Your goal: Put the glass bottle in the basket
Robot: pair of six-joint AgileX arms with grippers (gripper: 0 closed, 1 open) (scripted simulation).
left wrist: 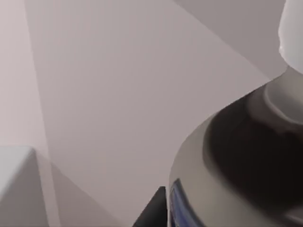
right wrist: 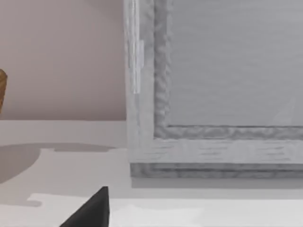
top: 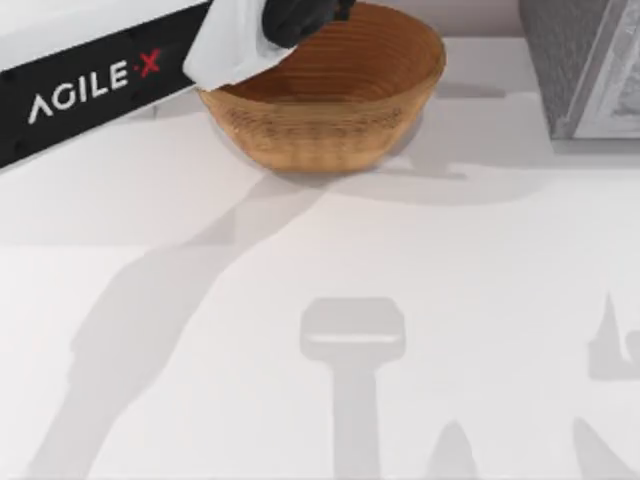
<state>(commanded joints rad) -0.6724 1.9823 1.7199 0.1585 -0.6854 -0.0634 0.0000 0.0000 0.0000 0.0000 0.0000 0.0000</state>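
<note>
The tan woven basket [top: 330, 110] stands at the back of the table, at the centre. My left arm reaches in from the left, and my left gripper [top: 300, 18] hovers over the basket's back rim. The left wrist view looks close onto the glass bottle [left wrist: 236, 161], with its blue label, dark body and white cap [left wrist: 291, 28]. The bottle lies right against the gripper, which is shut on it. From above, the gripper and wrist hide the bottle. My right gripper [right wrist: 92, 210] is parked off to the right.
A grey framed box [top: 585, 65] stands at the back right corner and looms close in the right wrist view [right wrist: 213, 94]. The basket's edge [right wrist: 1, 90] shows there too. The arms' shadows fall across the white tabletop [top: 200, 300].
</note>
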